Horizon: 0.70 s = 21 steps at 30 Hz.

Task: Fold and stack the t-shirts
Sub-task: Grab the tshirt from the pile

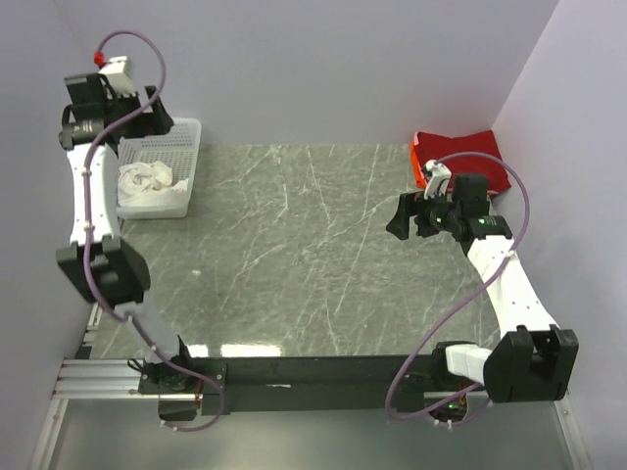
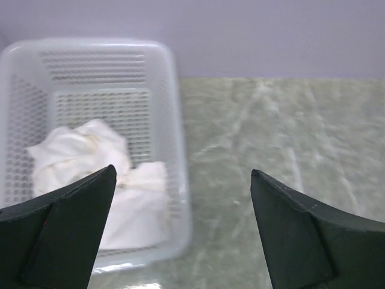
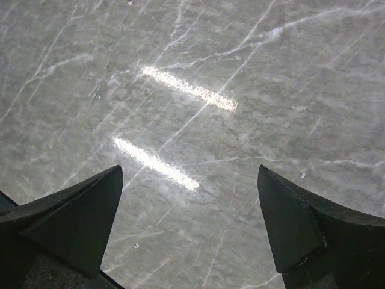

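White t-shirt (image 2: pixel 84 156): basket (image 2: pixel 175 114), 10 o'clock; fetching.
Left gripper (image 2: pixel 181 171): wide open, empty; next lower, pinch.
Right gripper (image 3: pixel 189 170): wide open, empty.

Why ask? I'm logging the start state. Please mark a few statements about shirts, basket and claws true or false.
1. The white t-shirt lies crumpled in the mesh basket: true.
2. The red t-shirt is stacked on the white one: false, it lies apart at the far right corner of the table.
3. The left claw is shut on cloth: false, it is open and empty.
4. The right claw is open above bare table: true.
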{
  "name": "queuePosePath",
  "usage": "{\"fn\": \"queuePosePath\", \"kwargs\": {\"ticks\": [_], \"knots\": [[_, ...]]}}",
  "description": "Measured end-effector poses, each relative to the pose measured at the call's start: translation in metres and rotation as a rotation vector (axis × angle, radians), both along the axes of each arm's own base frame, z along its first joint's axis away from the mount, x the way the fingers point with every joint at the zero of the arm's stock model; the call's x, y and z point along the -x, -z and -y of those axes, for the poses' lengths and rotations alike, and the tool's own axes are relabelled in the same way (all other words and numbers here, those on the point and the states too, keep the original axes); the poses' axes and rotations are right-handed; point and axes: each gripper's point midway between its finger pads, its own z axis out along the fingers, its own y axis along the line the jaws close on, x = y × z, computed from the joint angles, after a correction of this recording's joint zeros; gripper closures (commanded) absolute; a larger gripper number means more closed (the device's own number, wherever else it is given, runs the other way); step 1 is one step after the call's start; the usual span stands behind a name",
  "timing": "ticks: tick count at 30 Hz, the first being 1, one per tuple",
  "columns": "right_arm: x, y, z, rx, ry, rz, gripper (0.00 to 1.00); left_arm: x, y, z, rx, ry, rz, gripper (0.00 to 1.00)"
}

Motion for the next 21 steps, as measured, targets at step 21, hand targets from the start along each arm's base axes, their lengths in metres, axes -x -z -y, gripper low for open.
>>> {"fn": "queuePosePath", "kwargs": {"ticks": [21], "knots": [[-0.041, 0.019, 0.002, 0.016, 0.003, -0.076, 0.01, -0.026, 0.260, -0.145, -0.086, -0.299, -0.583, 0.03]]}}
